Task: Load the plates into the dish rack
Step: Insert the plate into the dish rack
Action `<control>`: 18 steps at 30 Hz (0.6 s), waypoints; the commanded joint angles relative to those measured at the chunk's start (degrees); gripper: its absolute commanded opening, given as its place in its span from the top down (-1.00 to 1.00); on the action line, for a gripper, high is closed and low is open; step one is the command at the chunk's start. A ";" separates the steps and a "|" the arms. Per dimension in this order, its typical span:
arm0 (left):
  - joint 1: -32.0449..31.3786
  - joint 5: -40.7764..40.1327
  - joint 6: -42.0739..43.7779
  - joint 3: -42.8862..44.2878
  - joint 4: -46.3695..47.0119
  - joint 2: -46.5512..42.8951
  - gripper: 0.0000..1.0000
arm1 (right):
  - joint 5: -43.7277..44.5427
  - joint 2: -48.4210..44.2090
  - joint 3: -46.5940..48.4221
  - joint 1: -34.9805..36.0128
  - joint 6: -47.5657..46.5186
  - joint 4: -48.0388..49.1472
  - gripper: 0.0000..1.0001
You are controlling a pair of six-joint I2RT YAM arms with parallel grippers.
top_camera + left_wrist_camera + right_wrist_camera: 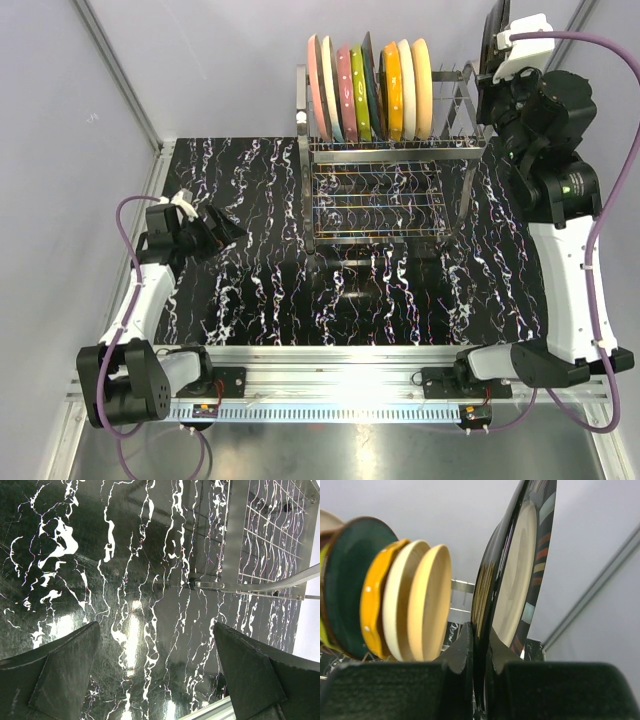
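The right tool is pinched shut on the lower rim of the black-rimmed plate, holding it on edge and high above the far right corner of the bench. The other plates stand on edge in a tight row along the upper tier of the dish rack. The outermost cream plate closes that row on the right. The move ahead turns on one relation. The held plate hangs to the right of that cream plate with a clear gap between them, its face roughly parallel to the racked faces. The bare tines at the rack's right end lie below it and slightly to its left. As I judge it, the plate needs lowering rim-first into that free stretch, with little turning. The left tool hovers low over the bench's left side with its jaws spread wide and nothing between them. It is well apart from the rack, so the right arm is plainly the nearer one.
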 commanded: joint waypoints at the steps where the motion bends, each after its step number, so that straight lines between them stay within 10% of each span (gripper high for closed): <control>1: -0.54 1.28 1.63 -0.03 3.04 0.48 -0.98 | -5.86 -4.47 0.40 0.09 -0.08 17.34 1.00; 18: -1.16 1.89 2.16 0.23 2.07 1.80 -0.98 | -19.93 -3.86 -5.13 -3.86 9.67 22.18 1.00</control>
